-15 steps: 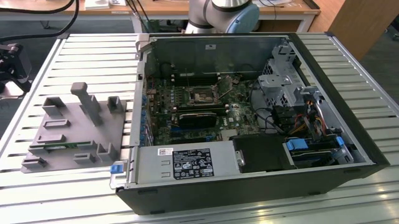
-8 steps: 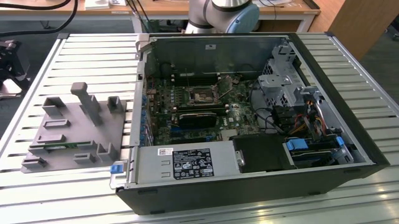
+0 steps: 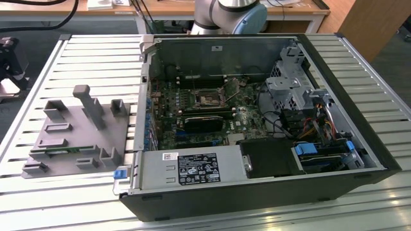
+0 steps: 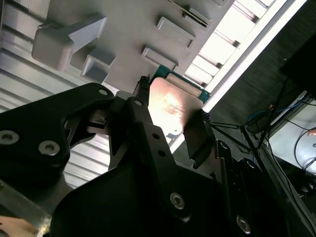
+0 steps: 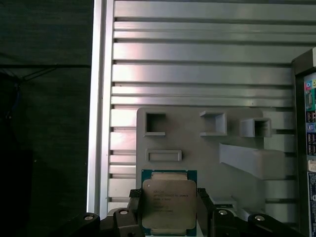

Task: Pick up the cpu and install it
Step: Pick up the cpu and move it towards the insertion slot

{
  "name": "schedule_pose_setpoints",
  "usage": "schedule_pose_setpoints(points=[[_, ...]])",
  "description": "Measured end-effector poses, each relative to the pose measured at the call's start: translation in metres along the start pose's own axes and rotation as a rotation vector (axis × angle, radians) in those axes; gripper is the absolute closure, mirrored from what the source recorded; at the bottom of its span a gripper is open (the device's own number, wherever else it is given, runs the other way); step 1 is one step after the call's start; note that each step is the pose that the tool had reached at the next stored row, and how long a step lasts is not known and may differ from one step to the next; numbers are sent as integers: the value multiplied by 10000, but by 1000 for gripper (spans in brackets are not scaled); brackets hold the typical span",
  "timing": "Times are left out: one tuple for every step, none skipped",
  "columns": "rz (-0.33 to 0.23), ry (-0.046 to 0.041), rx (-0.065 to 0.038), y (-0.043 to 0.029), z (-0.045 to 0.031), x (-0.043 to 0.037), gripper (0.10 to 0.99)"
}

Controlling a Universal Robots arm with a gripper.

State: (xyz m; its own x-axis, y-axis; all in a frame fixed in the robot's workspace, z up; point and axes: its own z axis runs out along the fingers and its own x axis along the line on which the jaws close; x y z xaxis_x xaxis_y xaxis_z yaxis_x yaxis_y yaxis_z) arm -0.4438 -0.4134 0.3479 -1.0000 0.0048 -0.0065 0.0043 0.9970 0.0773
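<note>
The cpu is a flat square chip with a silvery metal top and a green edge. It sits between the two black fingers of my gripper, which press on its opposite sides. In the second wrist view the cpu shows its shiny face between the gripper fingers. It hangs over the grey holder tray. The motherboard's socket lies inside the open computer case.
The grey holder tray with upright posts lies on the slatted metal table, at the exterior view's left of the case. A green memory stick lies in it. The table's edge runs close by the tray.
</note>
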Motion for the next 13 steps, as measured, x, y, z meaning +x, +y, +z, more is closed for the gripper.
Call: schedule_pose_setpoints(points=[[0, 0, 0, 1, -11, 0, 557], [0, -1, 0, 2, -21, 0, 557], [0, 0, 0, 3, -32, 0, 557], [0, 1, 0, 5, -45, 0, 557], [1, 0, 0, 6, -57, 0, 557], [0, 0, 0, 8, -72, 0, 557], [0, 0, 0, 9, -85, 0, 557], [0, 0, 0, 11, -98, 0, 557], [0, 0, 1, 12, -111, -1, 557], [0, 0, 0, 14, -124, -1, 557], [0, 1, 1, 15, -137, -1, 557], [0, 1, 1, 16, -149, -1, 557], [0, 1, 1, 18, -160, -1, 557]])
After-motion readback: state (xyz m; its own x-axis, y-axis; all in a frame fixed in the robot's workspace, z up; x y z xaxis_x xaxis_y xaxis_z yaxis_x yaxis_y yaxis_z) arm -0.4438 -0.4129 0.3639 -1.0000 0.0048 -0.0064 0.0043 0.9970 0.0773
